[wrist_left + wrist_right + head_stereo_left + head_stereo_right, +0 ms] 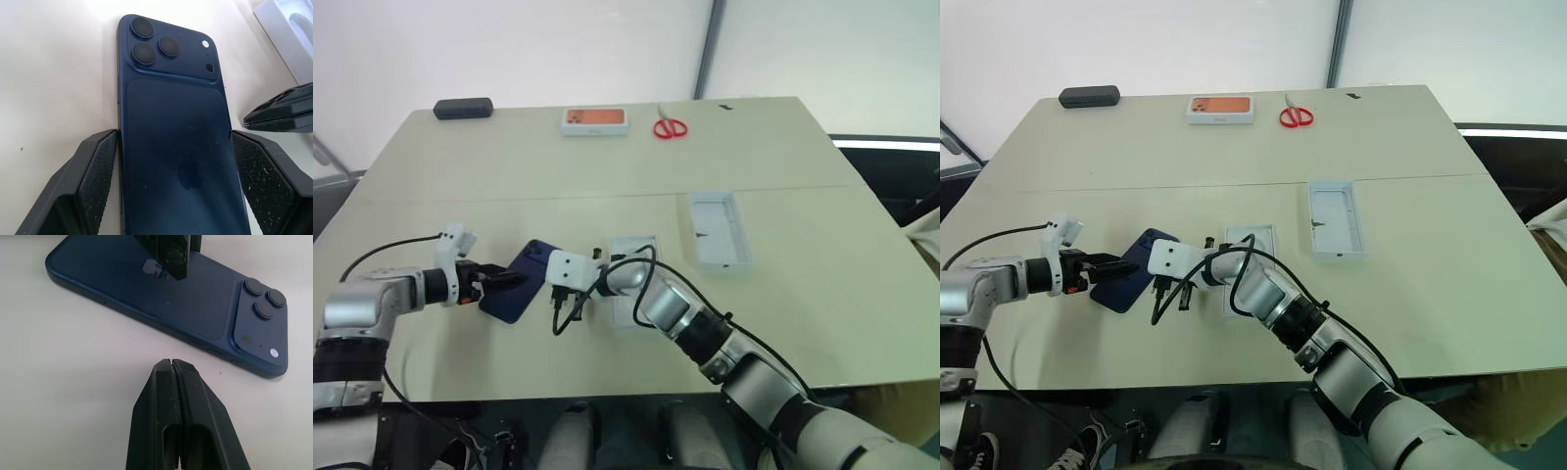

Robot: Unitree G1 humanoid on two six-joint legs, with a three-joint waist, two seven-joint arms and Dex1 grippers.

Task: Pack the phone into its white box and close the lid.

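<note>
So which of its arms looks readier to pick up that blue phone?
The left. Its tool is open with a finger on each side of the phone, which lies flat on the table. The right tool is shut, beside the phone.

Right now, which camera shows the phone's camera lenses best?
The left wrist view: the phone lies back up between the open left gripper fingers, three lenses plain. The right wrist view shows the lenses at the far end, beyond the shut right gripper. In the head views the phone is a small dark slab.

Lab-like test space: beige table [607, 166] with a few things on it, plain white walls [509, 49].
</note>
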